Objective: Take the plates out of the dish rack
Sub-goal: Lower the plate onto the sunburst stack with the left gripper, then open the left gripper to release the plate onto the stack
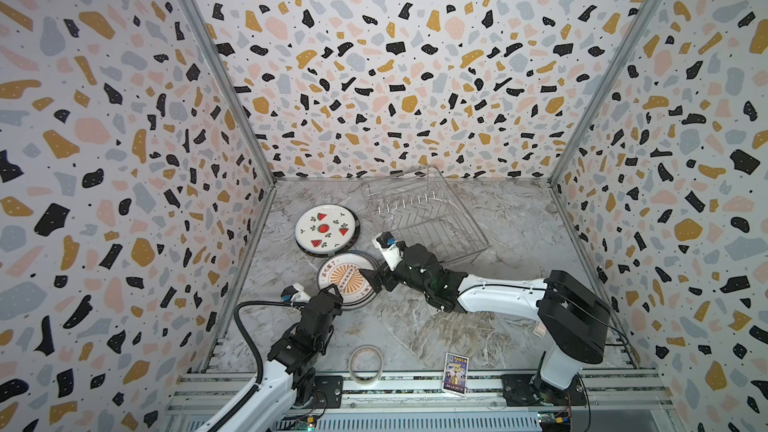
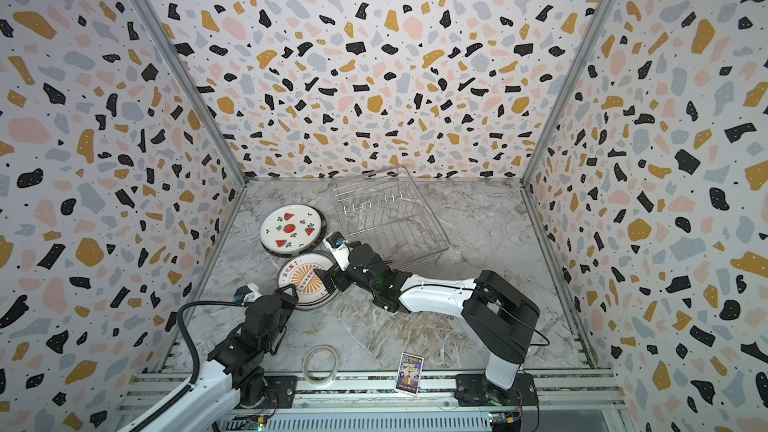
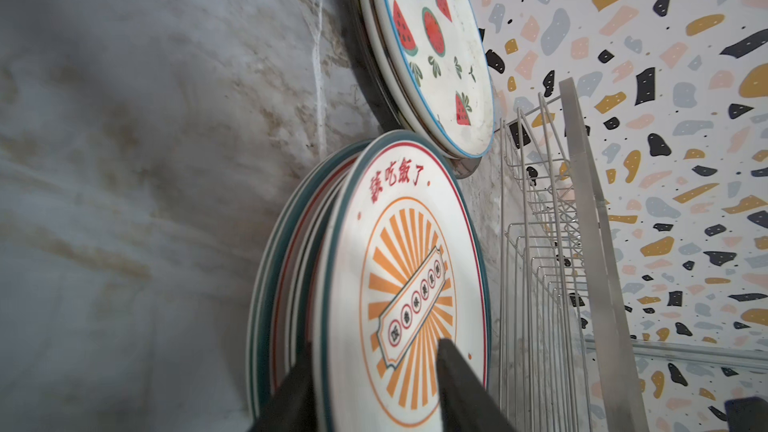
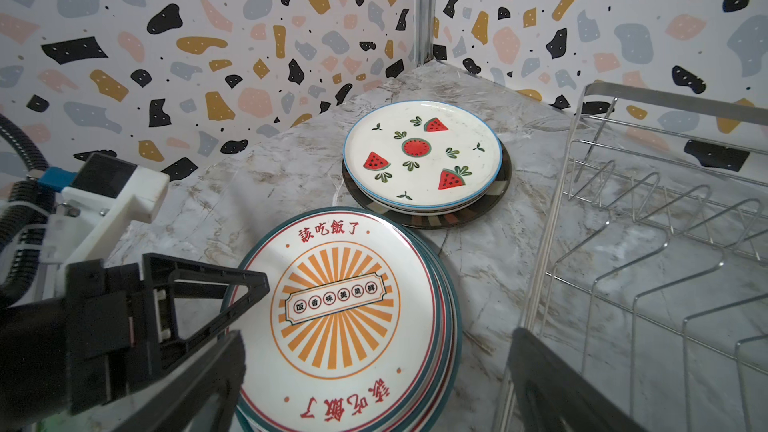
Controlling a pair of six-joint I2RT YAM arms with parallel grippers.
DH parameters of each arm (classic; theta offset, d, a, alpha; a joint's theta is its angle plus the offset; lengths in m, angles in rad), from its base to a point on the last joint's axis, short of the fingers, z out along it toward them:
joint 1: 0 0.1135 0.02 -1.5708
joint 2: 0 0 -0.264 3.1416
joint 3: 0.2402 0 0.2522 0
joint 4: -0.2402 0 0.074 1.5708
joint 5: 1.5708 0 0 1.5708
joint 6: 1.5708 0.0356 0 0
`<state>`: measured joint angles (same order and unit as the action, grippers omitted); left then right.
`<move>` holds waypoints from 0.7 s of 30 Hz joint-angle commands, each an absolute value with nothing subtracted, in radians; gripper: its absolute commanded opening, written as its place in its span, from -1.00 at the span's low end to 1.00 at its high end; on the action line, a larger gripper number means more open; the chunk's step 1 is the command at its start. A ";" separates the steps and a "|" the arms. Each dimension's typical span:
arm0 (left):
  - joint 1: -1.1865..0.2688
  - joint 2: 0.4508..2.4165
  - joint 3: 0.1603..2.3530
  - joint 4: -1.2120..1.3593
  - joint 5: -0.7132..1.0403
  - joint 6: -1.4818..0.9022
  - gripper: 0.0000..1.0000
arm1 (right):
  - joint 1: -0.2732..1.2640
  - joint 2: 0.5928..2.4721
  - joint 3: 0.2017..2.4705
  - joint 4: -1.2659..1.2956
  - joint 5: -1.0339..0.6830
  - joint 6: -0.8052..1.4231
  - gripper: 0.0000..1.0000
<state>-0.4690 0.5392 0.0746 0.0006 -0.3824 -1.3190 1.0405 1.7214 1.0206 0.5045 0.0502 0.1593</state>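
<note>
Marble top; rack [image 1: 424, 209] empty; left gripper [image 3: 376, 344] half-open astride near stack [image 1: 343, 282] rim, right gripper [image 4: 378, 336] wide, empty.

orange sunburst plate [image 1: 341, 275], red watermelon plate [image 1: 326, 228]

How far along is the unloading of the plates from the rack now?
Done: the rack is empty; beside it lie a watermelon stack and a sunburst stack. In hand: the left pincer straddles the sunburst stack's top rim; grip unclear. The right pincer is open. Left: only to withdraw, it seems.
</note>
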 commanded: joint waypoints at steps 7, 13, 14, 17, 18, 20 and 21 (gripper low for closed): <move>-0.477 0.545 0.083 -0.045 -0.437 -1.308 0.08 | 1.037 1.664 1.049 0.503 0.064 0.143 0.99; -0.477 0.483 0.091 -0.100 -0.495 -1.320 0.08 | 1.037 1.629 1.017 0.520 0.068 0.145 0.99; -0.477 0.473 0.094 -0.114 -0.503 -1.324 0.09 | 1.037 1.621 1.012 0.522 0.069 0.146 0.99; -0.477 0.456 0.071 -0.100 -0.512 -1.339 0.10 | 1.037 1.600 0.991 0.530 0.075 0.146 0.99; -0.477 0.456 0.062 -0.087 -0.502 -1.345 0.10 | 1.037 1.594 0.984 0.532 0.079 0.146 0.99; -0.477 0.455 0.074 -0.110 -0.521 -1.350 0.10 | 1.037 1.578 0.975 0.533 0.088 0.147 0.99; -0.477 0.452 0.087 -0.132 -0.550 -1.352 0.10 | 1.036 1.567 0.968 0.532 0.097 0.147 0.99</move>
